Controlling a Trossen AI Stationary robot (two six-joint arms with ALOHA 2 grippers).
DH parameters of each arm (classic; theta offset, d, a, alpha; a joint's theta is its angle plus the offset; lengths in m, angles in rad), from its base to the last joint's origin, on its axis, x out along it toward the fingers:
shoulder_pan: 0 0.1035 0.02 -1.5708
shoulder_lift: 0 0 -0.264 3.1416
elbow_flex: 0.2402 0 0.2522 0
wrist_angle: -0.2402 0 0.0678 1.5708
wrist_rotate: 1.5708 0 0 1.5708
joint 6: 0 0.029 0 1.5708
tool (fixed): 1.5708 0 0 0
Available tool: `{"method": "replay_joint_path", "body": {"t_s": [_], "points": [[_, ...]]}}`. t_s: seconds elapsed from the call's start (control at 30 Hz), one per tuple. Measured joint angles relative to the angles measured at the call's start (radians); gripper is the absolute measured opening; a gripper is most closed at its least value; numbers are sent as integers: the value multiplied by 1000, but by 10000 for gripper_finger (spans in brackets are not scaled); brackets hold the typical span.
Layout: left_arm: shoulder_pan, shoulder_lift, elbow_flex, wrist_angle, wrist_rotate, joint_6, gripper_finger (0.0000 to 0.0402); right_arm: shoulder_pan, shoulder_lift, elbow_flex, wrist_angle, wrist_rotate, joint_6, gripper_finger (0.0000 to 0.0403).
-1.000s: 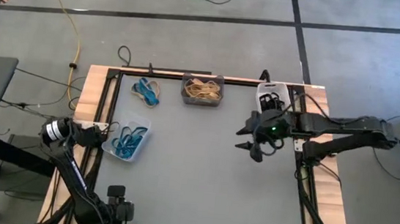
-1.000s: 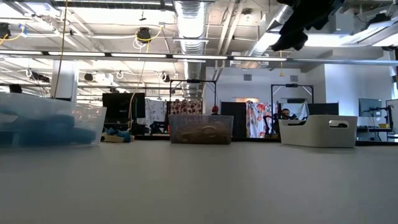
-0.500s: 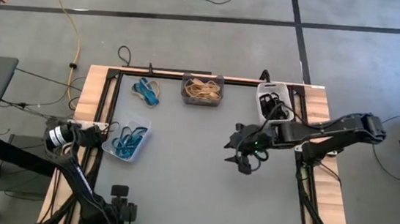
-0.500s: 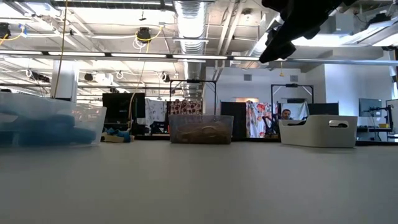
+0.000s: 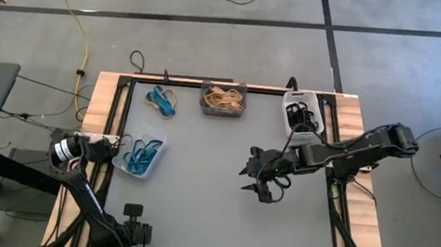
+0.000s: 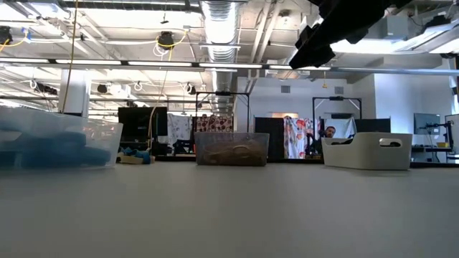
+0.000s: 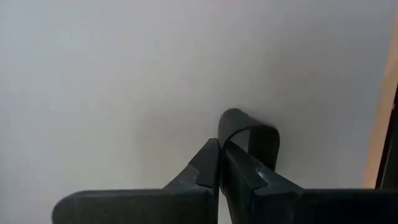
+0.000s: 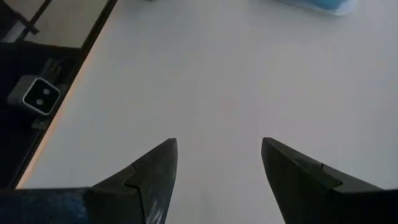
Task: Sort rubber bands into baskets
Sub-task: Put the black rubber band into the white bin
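Observation:
My left gripper (image 5: 132, 232) stands at the table's near left corner, pointing down, shut on a black rubber band (image 7: 252, 134). Over the table's middle my right gripper (image 5: 257, 184) hangs open and touches nothing; its fingers (image 8: 155, 171) stand wide over bare table. A clear basket (image 5: 143, 155) at the left holds blue bands. At the far edge a dark grey basket (image 5: 223, 98) holds tan bands and a white basket (image 5: 299, 111) holds black ones. A few loose blue and tan bands (image 5: 162, 100) lie at the far left. My left gripper pinches the black band between its two fingertips (image 7: 208, 165), coming from above and pointing down. The band's free part (image 7: 231, 118) bows out in an arch just beyond the tips, low over the table surface; whether it is lifted clear, I cannot tell.
The three baskets show in the low view: clear (image 6: 57, 147), grey (image 6: 232, 149), white (image 6: 366, 150). A black frame (image 5: 122, 130) runs round the table's edges. A small grey camera box (image 8: 34, 96) sits beyond the table's edge. Open grey table surface (image 5: 212, 212) lies between the arms.
My right gripper has come away from the white basket toward the table's left and near edges and has sunk a little, staying open.

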Motion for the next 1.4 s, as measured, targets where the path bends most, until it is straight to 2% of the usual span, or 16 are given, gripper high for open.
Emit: {"method": "replay_joint_path", "body": {"t_s": [0.23, 0.6, 1.07, 1.4], "points": [[7, 0, 14, 1, -61, 1, 0, 10, 23, 0, -12, -1, 3, 263], [17, 0, 56, 8, -229, 36, 0, 17, 91, 0, 16, -7, 27, 263], [87, 0, 67, 109, -586, 158, 0, 189, 228, 0, 335, -8, -198, 263], [186, 0, 66, 268, -807, 365, 0, 232, 299, -1, 526, -4, -259, 263]]}}
